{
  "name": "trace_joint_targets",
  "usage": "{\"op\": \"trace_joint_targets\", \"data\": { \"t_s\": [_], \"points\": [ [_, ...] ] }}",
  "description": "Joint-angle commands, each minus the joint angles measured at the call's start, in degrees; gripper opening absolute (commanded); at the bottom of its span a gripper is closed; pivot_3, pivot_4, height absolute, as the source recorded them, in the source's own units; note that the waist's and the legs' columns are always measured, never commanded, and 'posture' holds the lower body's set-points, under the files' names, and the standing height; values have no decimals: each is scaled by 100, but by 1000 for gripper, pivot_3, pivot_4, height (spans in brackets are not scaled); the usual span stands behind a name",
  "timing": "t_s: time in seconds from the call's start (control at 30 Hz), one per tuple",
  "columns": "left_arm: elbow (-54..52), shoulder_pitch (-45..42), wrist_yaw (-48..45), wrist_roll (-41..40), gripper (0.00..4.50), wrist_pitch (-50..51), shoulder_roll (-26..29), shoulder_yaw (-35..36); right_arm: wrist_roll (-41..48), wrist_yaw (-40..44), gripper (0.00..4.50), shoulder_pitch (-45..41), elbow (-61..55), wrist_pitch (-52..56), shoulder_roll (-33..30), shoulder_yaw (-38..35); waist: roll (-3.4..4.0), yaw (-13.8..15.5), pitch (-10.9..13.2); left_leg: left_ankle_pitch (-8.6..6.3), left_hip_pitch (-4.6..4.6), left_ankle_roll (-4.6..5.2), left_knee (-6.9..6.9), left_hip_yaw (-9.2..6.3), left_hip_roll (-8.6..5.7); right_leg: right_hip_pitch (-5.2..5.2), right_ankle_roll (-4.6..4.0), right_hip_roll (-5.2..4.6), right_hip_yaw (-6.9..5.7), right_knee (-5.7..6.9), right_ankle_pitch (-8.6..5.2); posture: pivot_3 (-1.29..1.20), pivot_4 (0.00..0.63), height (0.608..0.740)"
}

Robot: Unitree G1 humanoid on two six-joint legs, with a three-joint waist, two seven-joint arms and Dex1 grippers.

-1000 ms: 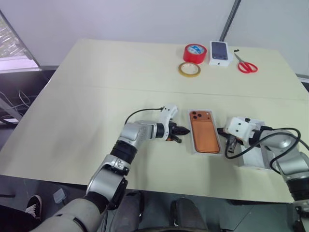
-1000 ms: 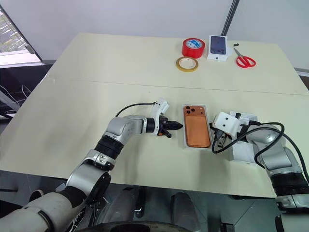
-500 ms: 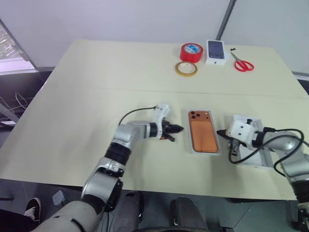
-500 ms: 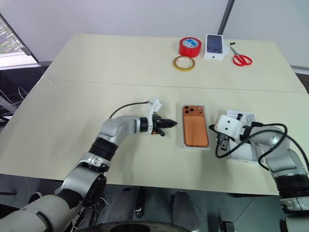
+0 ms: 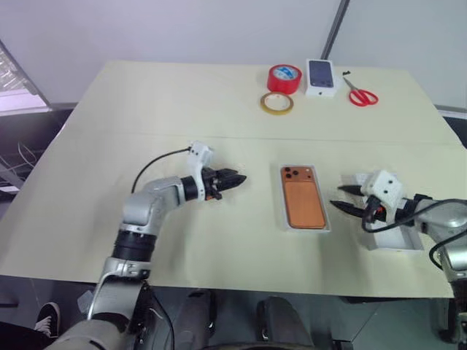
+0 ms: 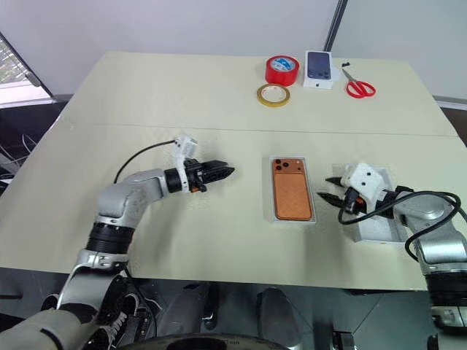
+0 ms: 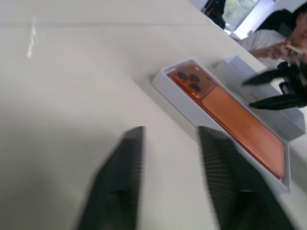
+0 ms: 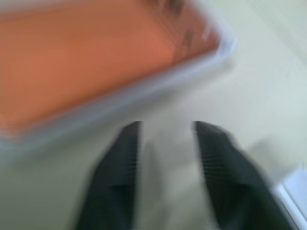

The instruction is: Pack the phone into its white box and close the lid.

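The orange phone (image 5: pixel 303 205) lies back up inside the shallow white box (image 5: pixel 283 217) at the table's middle, its camera cluster at the far end. My left gripper (image 5: pixel 235 177) hovers open to the left of the box, pointing toward it, well apart from it. In the left wrist view its fingers (image 7: pixel 125 163) stand apart before the phone (image 7: pixel 235 120). My right gripper (image 5: pixel 340 198) is open just right of the box, empty. The white lid (image 5: pixel 396 240) lies open side up under my right wrist.
At the far edge sit a red tape roll (image 5: pixel 284 78), a yellow tape ring (image 5: pixel 276 103), a small white carton (image 5: pixel 321 76) picturing a dark phone, and red scissors (image 5: pixel 359 95). A person (image 7: pixel 273 45) sits beyond the table in the left wrist view.
My left gripper drew back to the left from the box and opened. My right gripper opened and lifted slightly. The phone and box stayed put; the camera shifted a little.
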Motion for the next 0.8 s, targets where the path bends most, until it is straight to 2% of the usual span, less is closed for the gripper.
{"op": "trace_joint_targets", "data": {
  "t_s": [0.03, 0.07, 0.13, 0.27, 0.4, 0.5, 0.6, 0.73, 0.8],
  "points": [
    [-406, 143, -619, -59, 3968, -583, 542, 100, 81, -464, 4075, 39, -384, 337, -4, -490, 0, 15, 0, 0, 0, 0, 0, 0, 0, 0, -1, -1, 0, 0, 0, 0, 150, 740],
    [-415, 192, -722, 55, 4473, -916, 661, 69, 2, -737, 4493, -42, -439, 448, 54, -551, 1, 19, 0, -1, -1, 0, 0, 1, 0, -1, -1, -2, 0, -1, 0, 0, 150, 740],
    [-314, 269, -925, 276, 4473, -1531, 866, -47, -51, -1241, 4493, -260, -580, 829, 205, -596, 1, 28, 0, -1, -1, 0, -2, 1, -1, -2, -3, -7, 3, -2, -1, 0, 150, 740],
    [-133, 290, -1321, 270, 4473, -1814, 1046, -150, -439, -1831, 4493, -368, -707, 979, 310, -511, 4, 45, 0, -1, -9, 0, -6, 2, -4, -12, -6, -15, 3, -4, -1, 0, 150, 740],
    [17, 420, -1706, 342, 4473, -2808, 1221, -15, -684, -2513, 4493, 256, -1320, 1462, 595, -651, 3, 35, 0, -2, -13, 1, -24, 2, -4, -18, -5, -16, 2, -17, 0, 0, 150, 740],
    [230, 461, -2013, 130, 4473, -3233, 1286, 184, -218, -2657, 4493, 863, -2015, 2370, 842, -1239, 16, 37, 3, 0, -15, 1, -32, 8, -4, -28, -4, -15, 6, -13, 0, 0, 150, 740],
    [298, 539, -2233, -31, 4473, -3299, 1366, 300, 19, -2544, 4493, 1705, -2852, 3160, 874, -1528, 17, 33, 2, 0, -14, 2, -35, 6, -3, -28, -4, -15, 4, -10, 0, 0, 150, 740],
    [296, 638, -2580, -149, 4473, -3380, 1433, 312, 585, -2542, 4493, 1658, -3311, 4382, 789, -1894, 22, -52, 2, -1, -8, 5, -20, 13, -2, -24, -5, -12, 16, -2, 1, 0, 150, 740],
    [279, 677, -2747, -150, 4473, -3475, 1455, 295, 807, -2488, 4493, 1545, -3515, 5099, 596, -1846, 22, -85, 2, -2, -5, 5, -17, 12, -1, -21, -6, -12, 15, 1, 0, 0, 150, 740]
  ]
}}
